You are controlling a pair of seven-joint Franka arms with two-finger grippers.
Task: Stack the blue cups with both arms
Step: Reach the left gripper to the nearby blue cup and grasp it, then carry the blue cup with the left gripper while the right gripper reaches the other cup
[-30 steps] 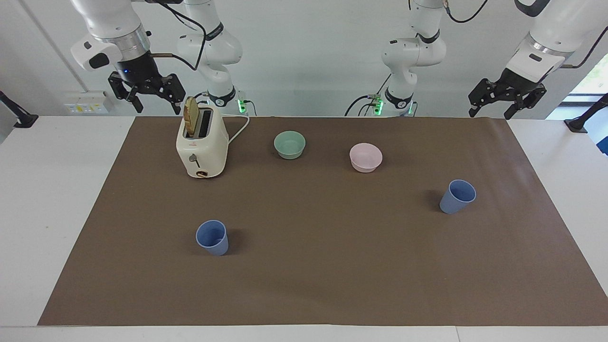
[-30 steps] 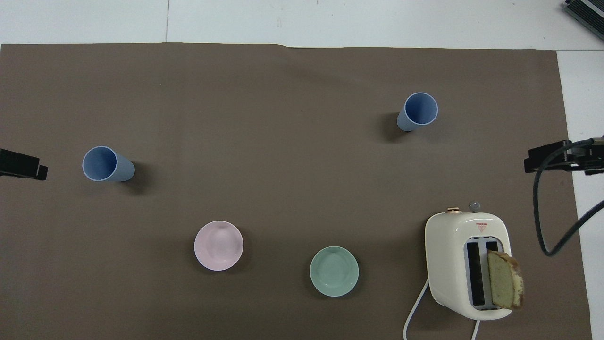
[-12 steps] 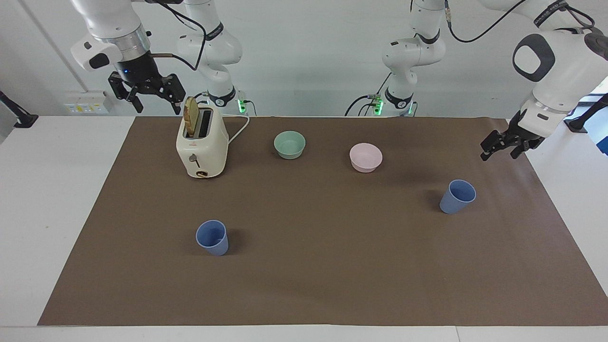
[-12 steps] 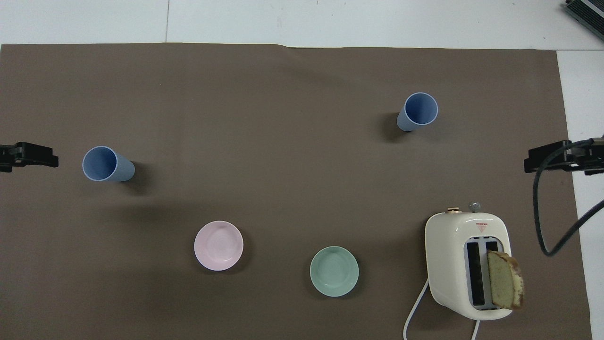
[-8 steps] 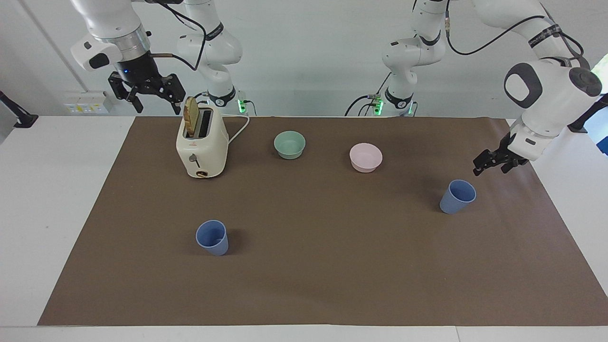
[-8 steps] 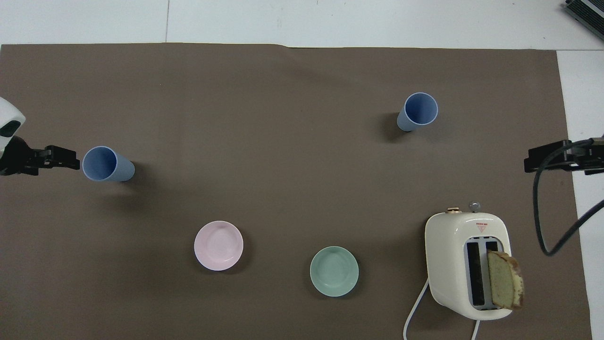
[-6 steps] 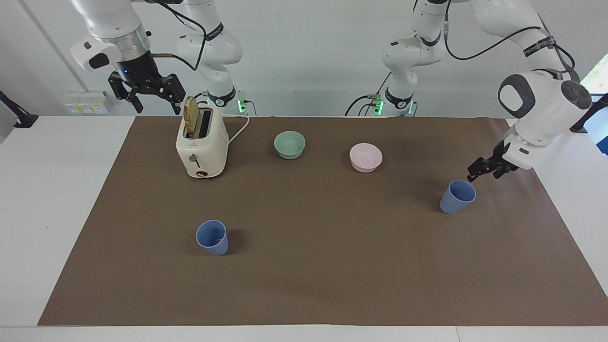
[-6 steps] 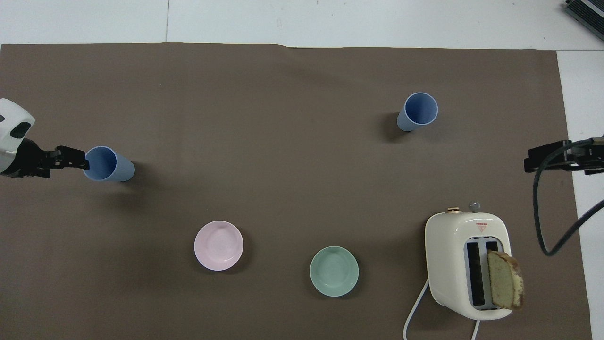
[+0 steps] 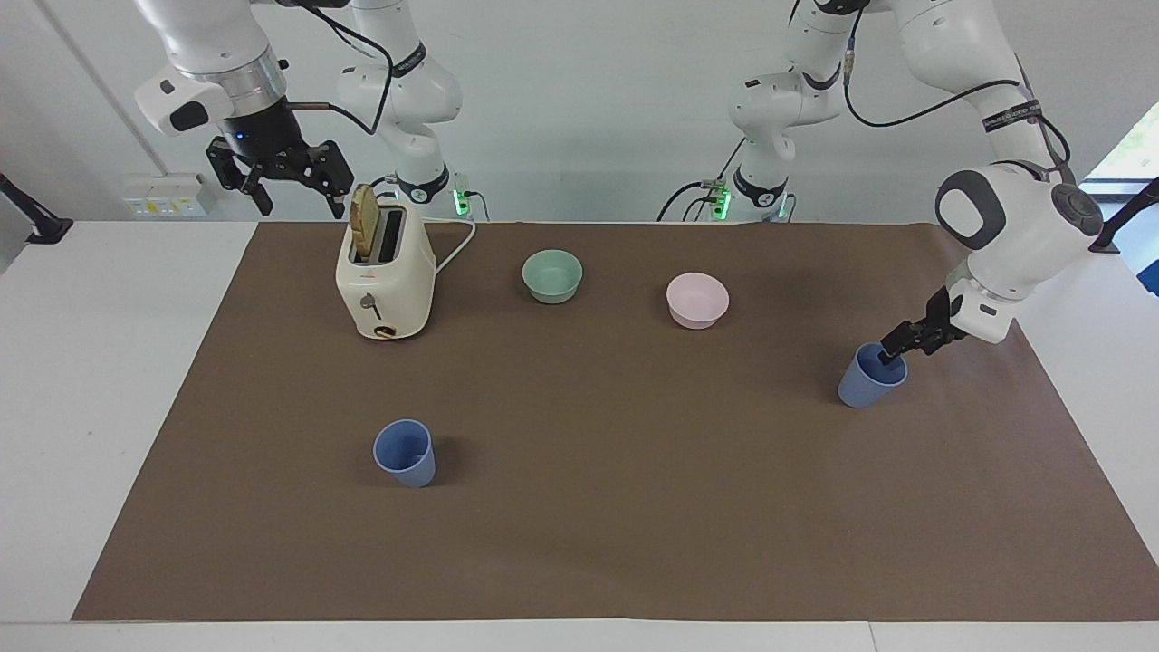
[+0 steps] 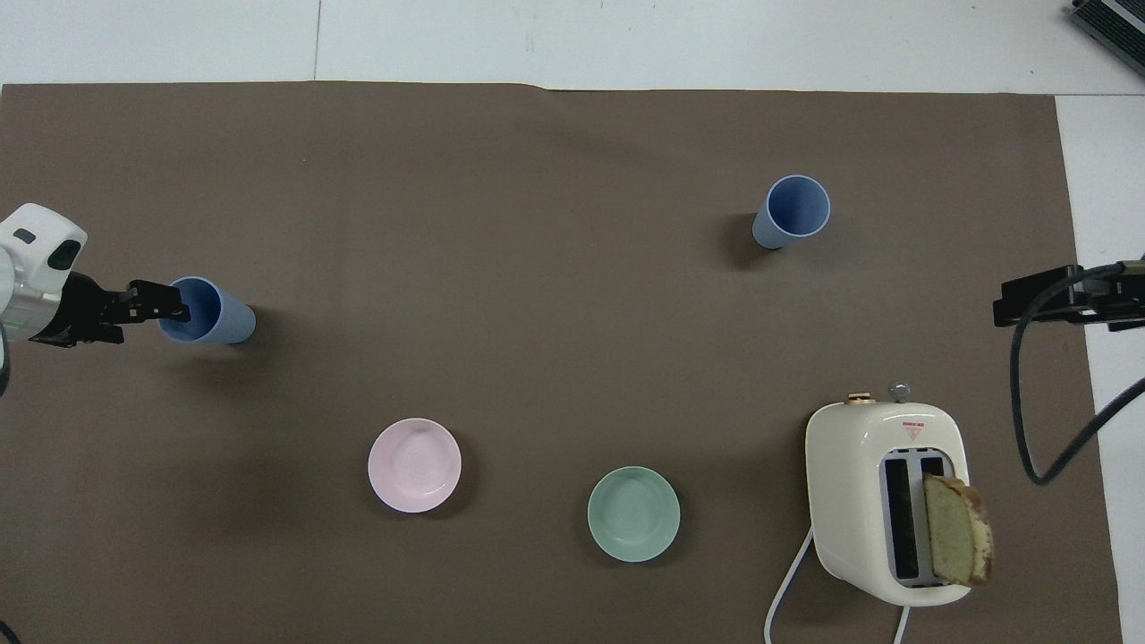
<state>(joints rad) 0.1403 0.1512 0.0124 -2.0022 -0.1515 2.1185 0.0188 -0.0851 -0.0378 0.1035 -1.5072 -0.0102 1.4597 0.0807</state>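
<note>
One blue cup (image 9: 865,385) stands upright on the brown mat toward the left arm's end of the table; it also shows in the overhead view (image 10: 224,317). My left gripper (image 9: 896,351) is open, low at this cup's rim on the side toward the table's end, and shows in the overhead view (image 10: 170,310) too. The second blue cup (image 9: 405,453) stands upright toward the right arm's end, farther from the robots (image 10: 792,210). My right gripper (image 9: 299,186) is open and empty, and waits high up beside the toaster.
A cream toaster (image 9: 385,281) with a bread slice (image 9: 364,222) sticking out stands near the right arm's base. A green bowl (image 9: 552,276) and a pink bowl (image 9: 697,301) sit near the robots. The brown mat (image 9: 634,507) covers the table.
My left arm has swung down from high beside the table until its gripper reached the near cup's rim. The cups, the bowls and the right arm have not moved.
</note>
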